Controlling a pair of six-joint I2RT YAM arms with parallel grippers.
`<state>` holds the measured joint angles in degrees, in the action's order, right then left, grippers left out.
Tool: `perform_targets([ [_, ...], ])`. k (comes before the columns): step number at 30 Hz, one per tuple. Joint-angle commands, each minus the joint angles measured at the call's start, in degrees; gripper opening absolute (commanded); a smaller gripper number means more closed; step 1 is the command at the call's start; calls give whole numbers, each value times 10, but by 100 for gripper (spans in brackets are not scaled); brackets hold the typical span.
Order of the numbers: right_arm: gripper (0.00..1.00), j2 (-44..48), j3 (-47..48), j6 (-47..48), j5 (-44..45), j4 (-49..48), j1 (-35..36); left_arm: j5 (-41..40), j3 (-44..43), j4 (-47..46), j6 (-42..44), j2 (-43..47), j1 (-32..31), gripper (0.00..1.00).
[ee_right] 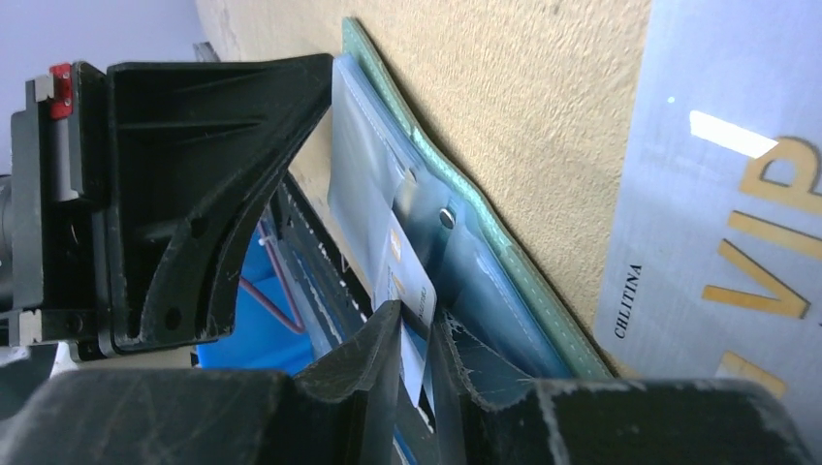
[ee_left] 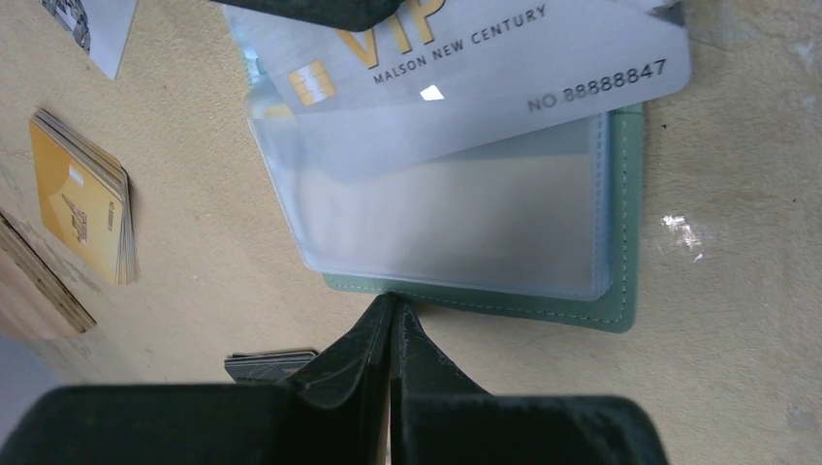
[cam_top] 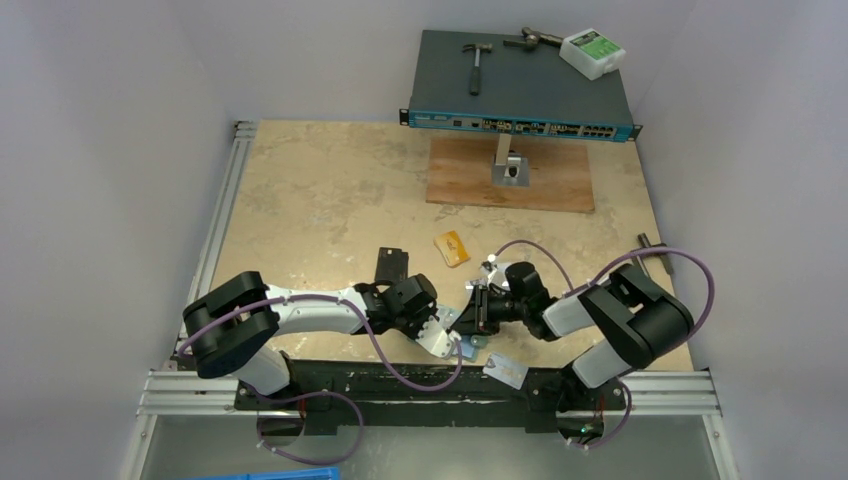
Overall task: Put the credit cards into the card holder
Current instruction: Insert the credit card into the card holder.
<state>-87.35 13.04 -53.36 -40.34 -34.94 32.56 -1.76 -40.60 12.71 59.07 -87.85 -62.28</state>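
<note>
The teal card holder (ee_left: 620, 291) lies open on the table, its clear sleeves (ee_left: 456, 213) facing up. My left gripper (ee_left: 393, 308) is shut, its tips pinching the holder's near edge. My right gripper (ee_right: 417, 339) is closing on a silver credit card (ee_right: 412, 281) and holds it edge-on at the sleeves. The left wrist view shows that card (ee_left: 504, 53) lying over the top of the sleeves. Both grippers meet at the holder (cam_top: 447, 335) in the top view. An orange card stack (cam_top: 452, 248) lies beyond. Another silver card (cam_top: 505, 371) lies near the front edge.
A black flat rectangle (cam_top: 392, 265) lies left of the orange cards. A wooden board (cam_top: 512, 175) with a metal stand, and a network switch (cam_top: 520, 90) carrying tools, sit at the back. A white card (ee_left: 92, 29) and dark cards (ee_left: 271, 363) lie near the left gripper.
</note>
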Motion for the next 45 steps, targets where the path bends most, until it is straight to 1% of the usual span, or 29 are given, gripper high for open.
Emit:
perform_targets([
  [1, 18, -39, -24, -42, -40, -115, 0, 20, 17, 55, -22, -23, -2, 0],
  [2, 17, -46, -29, -48, -45, -133, 0, 19, 17, 54, -22, -23, -2, 0],
  [5, 9, -54, -37, -62, -43, -158, 0, 20, 18, 53, -22, -23, -2, 0],
  [7, 4, -45, -41, -66, -31, -154, 0, 20, 18, 54, -21, -24, -2, 0],
  [10, 0, -19, -40, -57, -11, -121, -1, 20, 18, 55, -18, -27, -2, 0],
  [14, 0, 13, -35, -45, 13, -74, -2, 19, 15, 58, -16, -29, -2, 0],
  [18, 0, 23, -37, -43, 31, -60, -3, 19, 13, 65, -14, -29, -3, 0],
  [25, 0, -1, -45, -48, 49, -84, -6, 20, 2, 84, -14, -28, -6, 0],
  [33, 0, -4, -53, -51, 69, -102, -7, 19, 3, 91, -18, -30, -8, 0],
  [45, 0, 8, -44, -32, 102, -71, -6, 19, 0, 91, -21, -31, -10, 0],
])
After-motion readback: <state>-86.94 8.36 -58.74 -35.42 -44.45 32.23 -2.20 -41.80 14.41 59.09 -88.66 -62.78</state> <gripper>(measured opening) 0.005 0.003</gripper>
